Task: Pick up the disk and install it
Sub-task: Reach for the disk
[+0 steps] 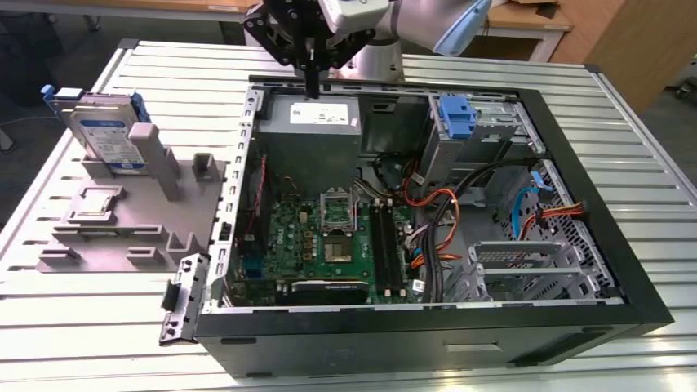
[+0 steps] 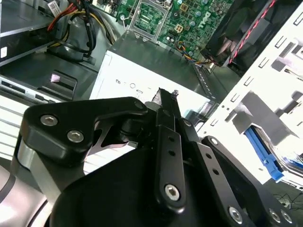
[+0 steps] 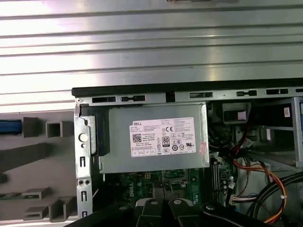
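The disk (image 1: 109, 135), a silver-grey drive with a white-and-blue label and blue side rails, stands upright in a grey fixture (image 1: 120, 224) at the exterior view's left, outside the computer case. My gripper (image 1: 312, 90) hangs over the far end of the open case, just above the grey power supply (image 1: 310, 114). Its black fingers are shut with nothing between them. In the second wrist view the gripper (image 2: 165, 94) points down at the supply's white label (image 2: 128, 85). The gripper is well apart from the disk.
The open black computer case (image 1: 610, 245) lies flat on a slatted metal table (image 1: 65, 327). Inside are the motherboard (image 1: 326, 237), orange cables (image 1: 436, 220), a blue bracket (image 1: 458, 114) in the far bay and a metal drive cage (image 1: 523, 265). A small square chip (image 1: 96, 202) sits on the fixture.
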Controlling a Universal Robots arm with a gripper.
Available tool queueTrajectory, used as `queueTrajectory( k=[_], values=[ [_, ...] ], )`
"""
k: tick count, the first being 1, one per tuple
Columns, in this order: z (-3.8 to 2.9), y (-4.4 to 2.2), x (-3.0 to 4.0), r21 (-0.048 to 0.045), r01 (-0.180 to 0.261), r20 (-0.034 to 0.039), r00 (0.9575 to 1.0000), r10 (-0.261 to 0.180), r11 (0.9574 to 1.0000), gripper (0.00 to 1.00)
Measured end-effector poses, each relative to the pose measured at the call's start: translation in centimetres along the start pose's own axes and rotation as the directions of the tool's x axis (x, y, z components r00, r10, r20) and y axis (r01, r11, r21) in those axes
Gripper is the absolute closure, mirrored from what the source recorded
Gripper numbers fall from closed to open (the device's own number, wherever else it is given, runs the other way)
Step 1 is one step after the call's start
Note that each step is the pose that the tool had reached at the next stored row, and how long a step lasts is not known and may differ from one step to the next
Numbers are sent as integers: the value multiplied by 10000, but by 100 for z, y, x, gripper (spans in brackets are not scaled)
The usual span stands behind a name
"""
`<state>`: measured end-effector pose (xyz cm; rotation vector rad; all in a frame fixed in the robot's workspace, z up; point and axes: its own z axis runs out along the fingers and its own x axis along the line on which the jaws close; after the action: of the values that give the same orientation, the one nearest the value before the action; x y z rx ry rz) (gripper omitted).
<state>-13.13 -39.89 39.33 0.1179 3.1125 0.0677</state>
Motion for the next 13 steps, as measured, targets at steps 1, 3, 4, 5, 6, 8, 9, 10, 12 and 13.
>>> queueTrajectory(
  k=[1, 3, 4, 5, 6, 8, 9, 10, 12, 13],
  values=[
    [-1, -1, 18, 0, 0, 0, 10000, 0, 10000, 90],
    [-2, -3, 60, 0, -1, 0, 10000, 1, 10000, 90],
    [-2, 2, 76, 0, -1, 0, 10000, 1, 10000, 90],
    [-1, 14, 100, 1, 0, 0, 10000, 0, 10000, 90],
    [-1, 24, 127, 1, 1, -1, 10000, -1, 10000, 90],
    [-2, 38, 181, 0, -2, 0, 10000, 2, 10000, 90],
    [-3, 39, 212, 1, -3, -1, 10000, 3, 10000, 90],
    [-3, 36, 247, 1, -1, -1, 10000, 1, 10000, 90],
    [-4, 32, 301, 1, -2, 0, 10000, 2, 10000, 90],
    [-4, 32, 311, 0, -3, 0, 10000, 3, 10000, 90]
  ],
)
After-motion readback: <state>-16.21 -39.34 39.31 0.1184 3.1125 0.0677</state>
